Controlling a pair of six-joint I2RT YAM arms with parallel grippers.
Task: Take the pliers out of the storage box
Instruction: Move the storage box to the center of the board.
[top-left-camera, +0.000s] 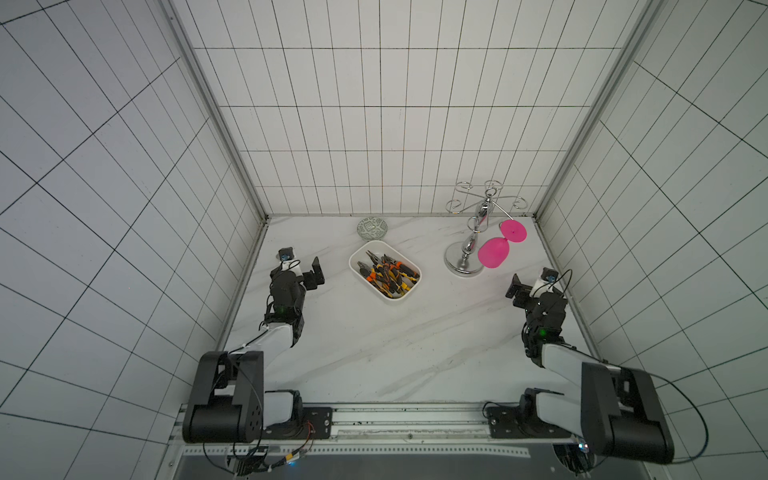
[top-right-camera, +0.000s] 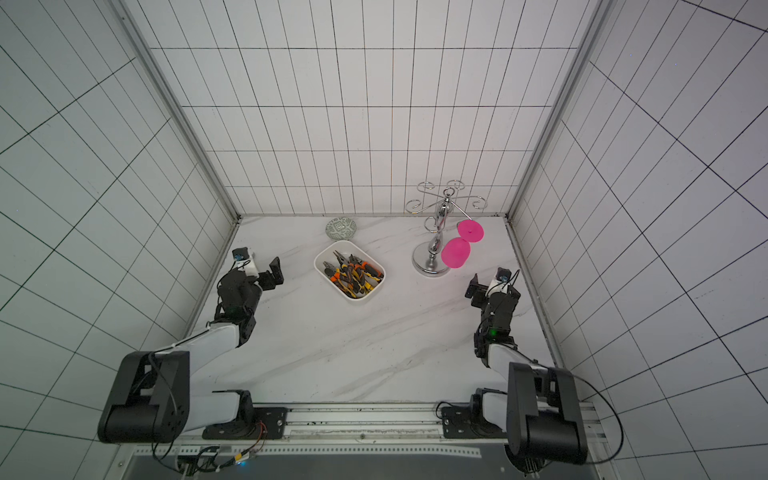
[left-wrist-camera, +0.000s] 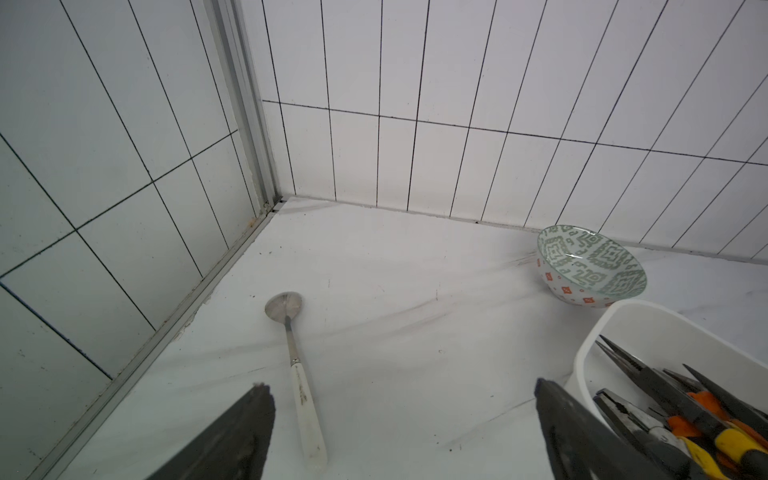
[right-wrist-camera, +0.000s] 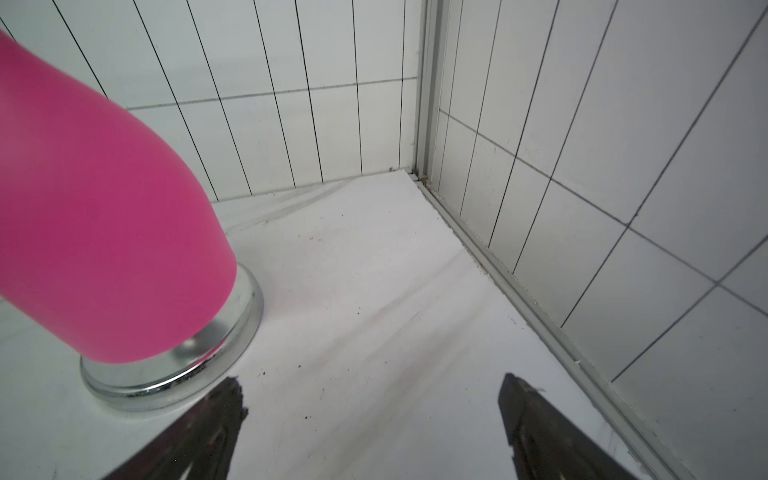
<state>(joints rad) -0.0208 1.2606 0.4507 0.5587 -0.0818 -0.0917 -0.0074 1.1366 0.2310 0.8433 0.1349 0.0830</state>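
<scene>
The pliers (top-left-camera: 388, 274) are lying heaped in the storage box (top-left-camera: 395, 301), handles and dark noses crossing over one another, none of them lifted out. The box is sitting at a slant on the marble table (top-left-camera: 374, 353), toward the back and roughly midway between the side walls. A small patterned bowl (top-left-camera: 372, 228) is standing just behind it, near the back wall.

The left gripper (left-wrist-camera: 401, 384) is hovering to the left of the box, its jaws spread wide and gripping nothing. In the left wrist view a spoon (left-wrist-camera: 297, 374) is lying on the table between its fingers, and one corner of the box is showing beside one finger.

To the right of the box, a chrome stand (top-left-camera: 463, 262) is holding a pink glass (top-left-camera: 493, 252) upside down. The right gripper (right-wrist-camera: 372, 379) is moving near the stand's base, by the right wall, jaws likewise spread and holding nothing.
</scene>
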